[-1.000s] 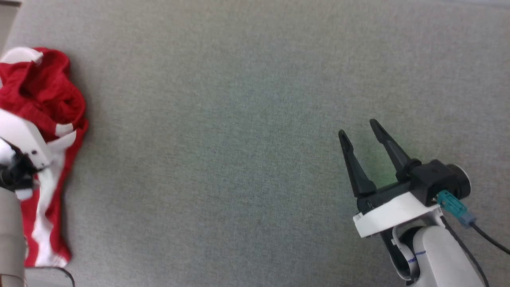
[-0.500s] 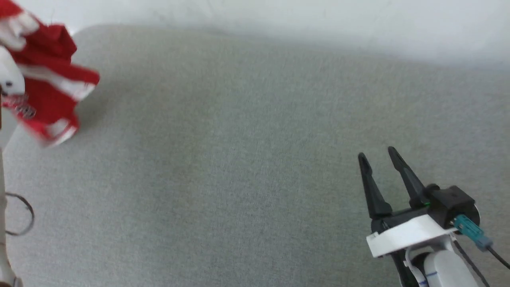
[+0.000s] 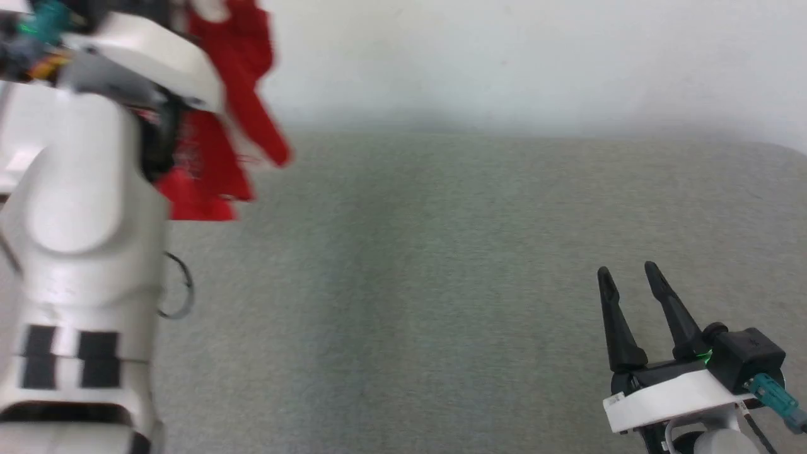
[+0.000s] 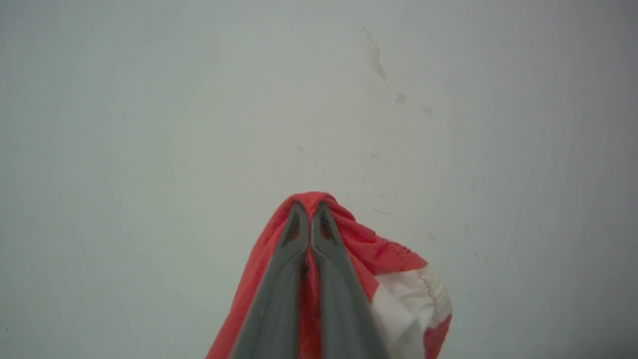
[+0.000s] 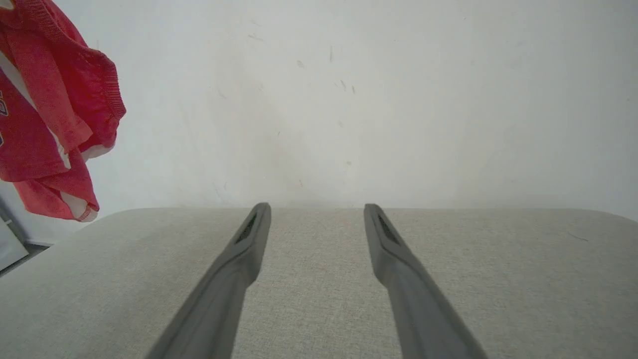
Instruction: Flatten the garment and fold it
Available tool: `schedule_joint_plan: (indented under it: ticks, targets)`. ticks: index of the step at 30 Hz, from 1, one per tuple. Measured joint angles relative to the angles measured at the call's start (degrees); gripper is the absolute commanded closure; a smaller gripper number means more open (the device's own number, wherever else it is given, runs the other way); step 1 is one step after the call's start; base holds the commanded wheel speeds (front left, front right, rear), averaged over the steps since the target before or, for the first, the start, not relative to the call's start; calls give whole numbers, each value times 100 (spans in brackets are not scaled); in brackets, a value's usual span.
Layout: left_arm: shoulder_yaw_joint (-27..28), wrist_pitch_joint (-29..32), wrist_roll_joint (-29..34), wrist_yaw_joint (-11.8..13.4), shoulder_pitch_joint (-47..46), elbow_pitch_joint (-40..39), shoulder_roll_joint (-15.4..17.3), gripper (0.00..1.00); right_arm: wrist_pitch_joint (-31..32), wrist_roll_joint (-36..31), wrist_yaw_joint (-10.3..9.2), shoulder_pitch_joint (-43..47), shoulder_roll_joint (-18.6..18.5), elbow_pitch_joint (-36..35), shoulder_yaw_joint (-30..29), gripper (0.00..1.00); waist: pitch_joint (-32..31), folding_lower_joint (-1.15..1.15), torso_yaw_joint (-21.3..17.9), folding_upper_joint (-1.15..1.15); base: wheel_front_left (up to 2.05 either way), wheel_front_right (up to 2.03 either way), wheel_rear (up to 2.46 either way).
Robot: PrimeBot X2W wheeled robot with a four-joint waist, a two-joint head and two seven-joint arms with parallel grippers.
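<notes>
The garment (image 3: 236,135) is bright red with white bands and hangs in the air at the upper left of the head view, beside my raised left arm (image 3: 82,208). In the left wrist view my left gripper (image 4: 310,205) is shut on a bunched fold of the garment (image 4: 384,252), which drapes around both fingers with a white band (image 4: 408,299) to the right. The right wrist view shows the garment (image 5: 45,114) dangling at the upper left, above the table's left end. My right gripper (image 3: 627,269) hovers low at the right over the grey surface, open and empty, as its own view (image 5: 317,206) confirms.
A grey fabric-covered table (image 3: 441,284) with rounded far corners spans the views, and a pale wall (image 3: 504,57) rises behind it. A thin cable loop (image 3: 179,290) hangs by my left arm.
The head camera has tilted up, so the wall now shows. My left arm has lifted the garment off the table's left side into the air. The right gripper stays open.
</notes>
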Motion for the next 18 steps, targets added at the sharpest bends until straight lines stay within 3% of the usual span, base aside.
schedule_joint_plan:
  ticks: [8, 18]
  targets:
    - [-415, 200, -428, 36, 1437, -814, -1018, 100, 44, 96, 0, 254, -1, -23, -77, 0, -217, 0, -762, 0, 0, 0, 0]
    - [-631, 442, -907, 743, 4636, -1122, -1248, 100, 92, 142, 0, 467, -3, -87, -74, 0, -367, -1, -1478, 0, 0, 0, 0]
